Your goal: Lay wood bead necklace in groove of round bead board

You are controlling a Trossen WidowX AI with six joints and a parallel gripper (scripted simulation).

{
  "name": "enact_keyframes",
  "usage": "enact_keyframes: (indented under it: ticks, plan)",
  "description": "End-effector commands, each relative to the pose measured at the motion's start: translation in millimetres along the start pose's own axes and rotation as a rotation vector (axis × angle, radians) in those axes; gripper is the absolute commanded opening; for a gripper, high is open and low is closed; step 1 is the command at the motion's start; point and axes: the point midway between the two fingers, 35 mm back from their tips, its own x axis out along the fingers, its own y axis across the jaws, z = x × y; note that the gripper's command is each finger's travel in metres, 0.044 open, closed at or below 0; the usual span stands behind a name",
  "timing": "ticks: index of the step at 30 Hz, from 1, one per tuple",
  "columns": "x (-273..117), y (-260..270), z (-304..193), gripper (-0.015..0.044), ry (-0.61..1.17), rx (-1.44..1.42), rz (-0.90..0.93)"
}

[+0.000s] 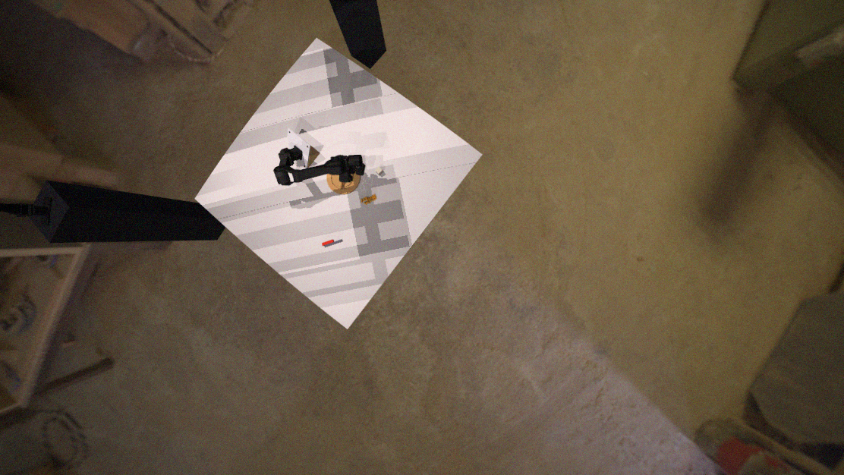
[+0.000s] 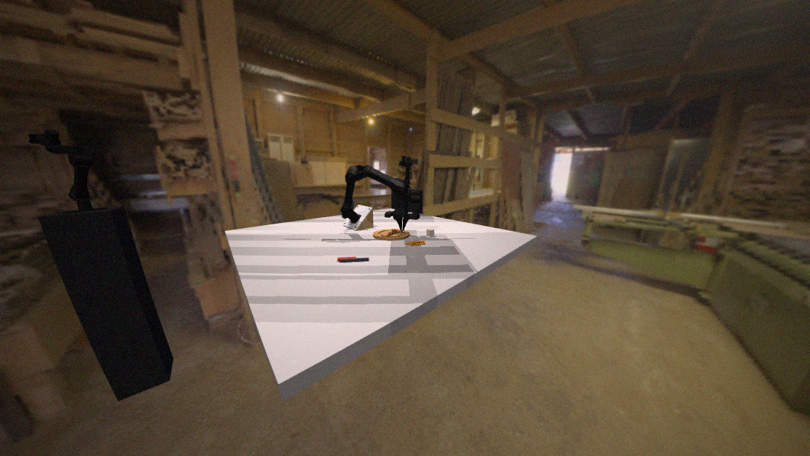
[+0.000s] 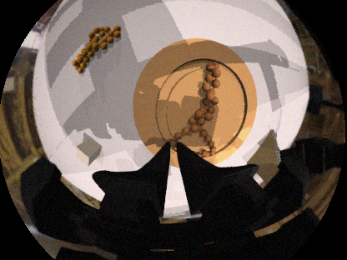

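The round bead board (image 1: 343, 190) (image 2: 382, 234) (image 3: 144, 96) is light wood with a circular groove. The brown wood bead necklace (image 3: 200, 113) (image 2: 394, 232) lies on it in a bunched, crossing line, mostly across the disc inside the groove. One end lies near the groove's far side; a loop lies near the side by my fingers. My gripper (image 3: 173, 145) (image 2: 401, 229) points down at the board's edge area, its fingertips nearly together on an end bead of the necklace, low at the groove. In the top view the arm hides the fingertips and most of the necklace.
A yellow-orange bead string (image 1: 368, 199) (image 2: 415, 242) (image 3: 96, 46) lies bunched on the table beside the board. A small pale cube (image 1: 379, 171) (image 2: 430, 232) (image 3: 88, 151) is nearby. A white-faced wedge (image 1: 299, 139) (image 2: 357, 218) stands by the arm's base. A red and dark marker (image 1: 328, 243) (image 2: 352, 259) lies farther off.
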Motion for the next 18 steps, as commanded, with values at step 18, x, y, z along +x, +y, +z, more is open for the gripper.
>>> enact_keyframes:
  ticks: [18]
  plan:
    - [5.3, 3.0, -2.3, 0.0184, 0.003, 0.005, 0.005]
